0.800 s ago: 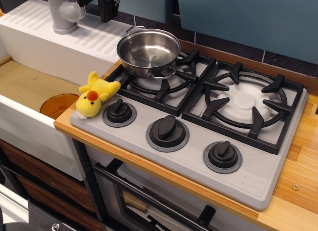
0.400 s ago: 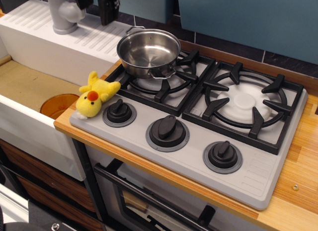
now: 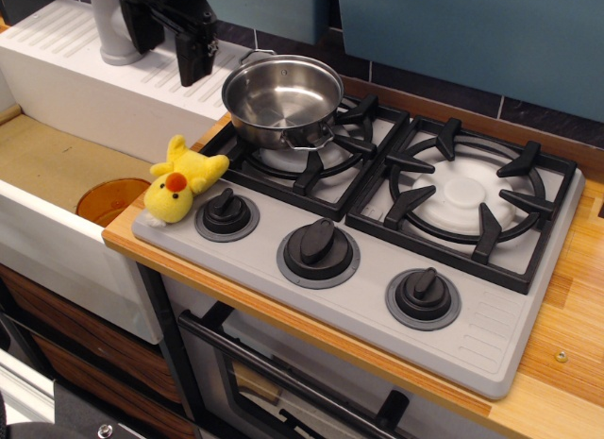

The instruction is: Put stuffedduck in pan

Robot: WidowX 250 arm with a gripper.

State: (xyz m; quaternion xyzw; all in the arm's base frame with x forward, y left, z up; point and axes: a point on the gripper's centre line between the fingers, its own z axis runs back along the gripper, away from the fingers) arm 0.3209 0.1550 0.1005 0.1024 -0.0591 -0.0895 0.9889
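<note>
You will find the black robot gripper (image 3: pixel 172 57) at the upper left of the view, hanging above the white ribbed drainboard (image 3: pixel 85 52) beside the grey faucet (image 3: pixel 111 24). Its two dark fingers (image 3: pixel 193 57) point downward with a clear gap between them, so the pincer is released. It holds nothing and touches nothing; open air lies between its tips and the drainboard.

Locate the small fuzzy yellow plush duck with the orange-red beak (image 3: pixel 179 181) on the front left corner of the grey stove top (image 3: pixel 377 297). It lies tilted, just beside the leftmost black control knob (image 3: pixel 226 212) and touching the corner of the left black burner grate (image 3: pixel 316 142). The duck is well apart from the gripper.

The round shiny stainless-steel pan with small loop handles (image 3: pixel 281 99) stands upright on the left grate, behind and to the right of the duck. Its interior is bare metal. The pan sits near the gripper, to the gripper's right in the view, with no contact between them.

The sink basin (image 3: pixel 57 165), with an orange bowl in it, lies to the left of the wooden counter edge (image 3: pixel 283 316).
</note>
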